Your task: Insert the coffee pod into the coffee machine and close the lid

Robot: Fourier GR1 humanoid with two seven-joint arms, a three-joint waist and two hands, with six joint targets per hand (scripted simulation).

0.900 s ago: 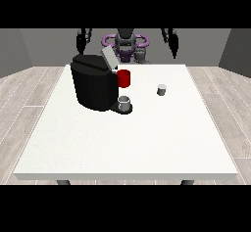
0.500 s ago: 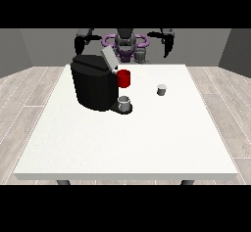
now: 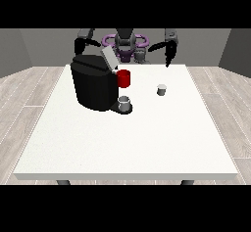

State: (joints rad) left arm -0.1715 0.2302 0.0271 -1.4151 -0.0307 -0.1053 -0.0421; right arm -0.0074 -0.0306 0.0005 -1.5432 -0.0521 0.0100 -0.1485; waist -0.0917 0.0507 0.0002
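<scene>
On the worktop (image 3: 122, 143) the pod (image 3: 161, 89) sits untouched, right of the machine (image 3: 95, 81). The right-side hand (image 3: 169, 55) hangs far behind; fingers unclear. Next: reach and grasp.

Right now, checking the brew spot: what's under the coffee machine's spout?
A small grey cup sits on the coffee machine's black base. Whatever is inside the cup cannot be seen.

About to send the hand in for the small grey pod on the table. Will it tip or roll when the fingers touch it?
The coffee pod stands upright alone on the white table, a short cup shape, so it probably resists tipping. It looks small and likely light, so a sideways touch may slide it. If knocked over, its round wall would probably let it roll.
</scene>
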